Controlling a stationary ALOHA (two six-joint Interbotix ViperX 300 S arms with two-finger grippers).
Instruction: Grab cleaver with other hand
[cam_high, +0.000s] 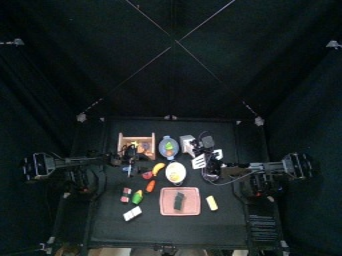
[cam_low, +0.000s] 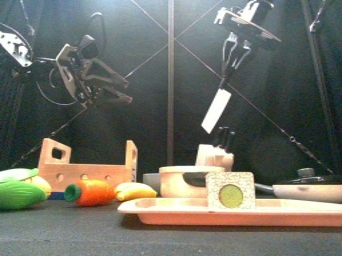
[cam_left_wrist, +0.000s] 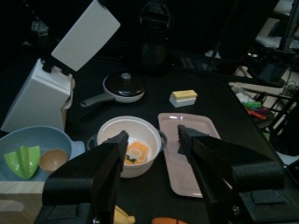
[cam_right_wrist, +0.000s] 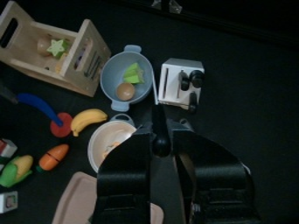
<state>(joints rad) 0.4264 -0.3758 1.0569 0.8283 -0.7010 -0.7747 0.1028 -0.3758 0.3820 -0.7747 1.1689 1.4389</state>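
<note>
As right gripper jaws pinch cleaver handle aloft, left gripper, jaws wide & empty, should approach w/ care, clamping below.

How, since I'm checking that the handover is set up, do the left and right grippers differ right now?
The left gripper is wide open and empty, while the right gripper is closed on the handle of the cleaver. In the front view the right gripper is higher, with the blade hanging below it, and the left gripper is lower on the other side. Both are above the table, touching nothing on it.
</note>
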